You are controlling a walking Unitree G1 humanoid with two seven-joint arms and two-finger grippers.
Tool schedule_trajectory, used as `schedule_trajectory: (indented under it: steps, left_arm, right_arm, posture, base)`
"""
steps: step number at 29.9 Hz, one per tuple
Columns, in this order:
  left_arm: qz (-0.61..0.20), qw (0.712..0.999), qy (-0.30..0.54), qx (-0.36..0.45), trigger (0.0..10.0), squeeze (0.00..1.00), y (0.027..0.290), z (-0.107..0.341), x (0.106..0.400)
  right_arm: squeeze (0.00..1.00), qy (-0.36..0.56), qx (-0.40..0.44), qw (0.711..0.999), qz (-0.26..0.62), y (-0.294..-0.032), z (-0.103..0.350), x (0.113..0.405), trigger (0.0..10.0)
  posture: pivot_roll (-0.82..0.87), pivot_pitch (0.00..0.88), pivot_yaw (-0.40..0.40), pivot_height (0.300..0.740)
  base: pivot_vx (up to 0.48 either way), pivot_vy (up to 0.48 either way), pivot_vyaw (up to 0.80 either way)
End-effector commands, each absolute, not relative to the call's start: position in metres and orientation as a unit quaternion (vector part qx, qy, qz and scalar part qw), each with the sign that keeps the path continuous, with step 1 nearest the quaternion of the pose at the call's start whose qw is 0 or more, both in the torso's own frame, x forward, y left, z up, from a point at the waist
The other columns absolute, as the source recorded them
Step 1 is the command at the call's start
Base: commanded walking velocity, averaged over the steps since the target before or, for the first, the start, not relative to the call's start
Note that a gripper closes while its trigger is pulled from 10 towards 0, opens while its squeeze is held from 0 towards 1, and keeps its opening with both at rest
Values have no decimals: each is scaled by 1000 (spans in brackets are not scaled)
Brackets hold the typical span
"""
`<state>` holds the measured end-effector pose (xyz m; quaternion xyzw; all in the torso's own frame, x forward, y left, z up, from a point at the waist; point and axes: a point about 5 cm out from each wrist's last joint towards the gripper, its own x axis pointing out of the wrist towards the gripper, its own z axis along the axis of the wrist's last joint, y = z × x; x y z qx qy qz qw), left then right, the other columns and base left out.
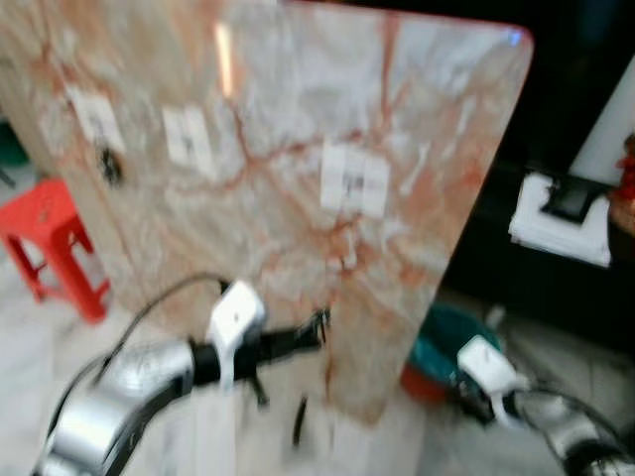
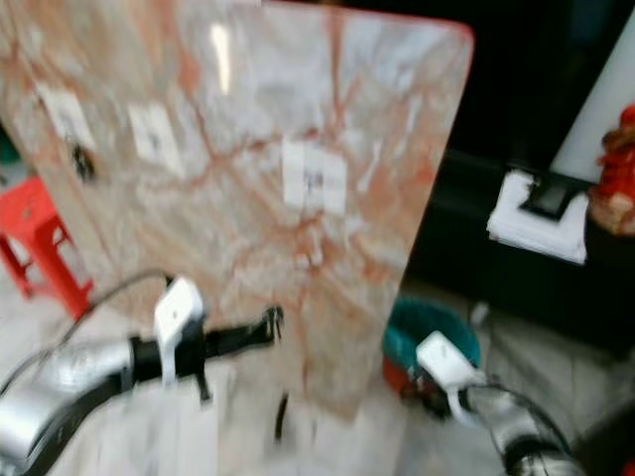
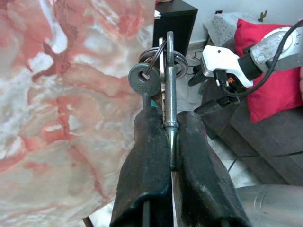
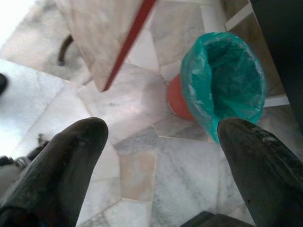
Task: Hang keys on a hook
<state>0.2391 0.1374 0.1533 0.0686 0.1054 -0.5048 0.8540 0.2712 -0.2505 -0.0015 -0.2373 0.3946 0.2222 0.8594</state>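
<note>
My left gripper (image 3: 170, 118) is shut on a bunch of keys (image 3: 169, 90). A long steel key is pinched between its black fingers (image 3: 147, 156), and a round-headed key marked A12 (image 3: 143, 80) hangs from the ring (image 3: 163, 52). In the blurred eye views this gripper (image 1: 316, 332) is in front of an upright pink marble slab (image 1: 278, 99). Three white plates (image 1: 354, 180) sit on the marble; the blur hides whether they carry hooks. My right gripper (image 4: 161, 127) is open and empty, low above the floor beside the slab's corner (image 1: 476, 397).
A red bin with a teal liner (image 4: 222, 80) stands on the marble floor just right of the slab. A red stool (image 1: 50, 238) is at the left. Black furniture with white papers (image 1: 561, 213) lies to the right. A grey sofa with a red cushion (image 3: 274, 71) lies behind my right arm.
</note>
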Motion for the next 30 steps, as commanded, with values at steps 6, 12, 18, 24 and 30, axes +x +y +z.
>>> schedule_trajectory:
  steps: [6,12,18,24,30]
  left_arm:
    - [-497,858,99,79,10000,0,139,158,242]
    - [-499,856,105,78,10000,0,141,157,243]
    - [-542,830,104,78,10000,0,141,167,244]
    - [-619,773,107,82,10000,0,132,172,245]
    - [-674,722,120,102,10000,0,126,172,243]
  right_arm:
    - [0,359,-224,871,250,-241,11,284,10000]
    - [0,312,-211,876,300,-225,34,302,10000]
    - [0,264,-267,839,394,-209,65,316,10000]
    - [0,230,-296,771,515,-200,98,307,10000]
    - [0,232,-325,705,586,-200,112,293,10000]
  posture:
    - [125,0,-81,740]
    - [122,2,-75,740]
    - [119,0,-61,740]
    - [103,4,-45,740]
    - [90,11,-32,740]
  base:
    - [-204,0,0]
    - [0,0,0]
    - [0,0,0]
    - [0,0,0]
    - [0,0,0]
